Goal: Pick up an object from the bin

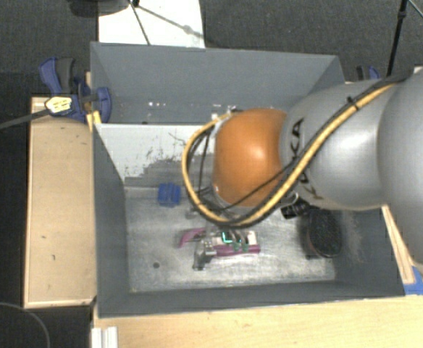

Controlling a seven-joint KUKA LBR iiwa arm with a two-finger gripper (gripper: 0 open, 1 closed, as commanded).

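Observation:
My gripper (213, 250) is down near the bin floor at the front middle, just below the orange wrist cover. Right beside and under it lies a flat magenta and white thing (246, 249), with a magenta end (192, 236) sticking out to the left. Whether the gripper touches it is hidden by the gripper's own body. A small blue block (169, 194) lies on the floor to the upper left, apart from the gripper.
A dark oval brush-like thing (322, 235) lies at the right of the bin floor, partly under the arm. The big grey arm covers the bin's right and back parts. Bare floor shows at the front left.

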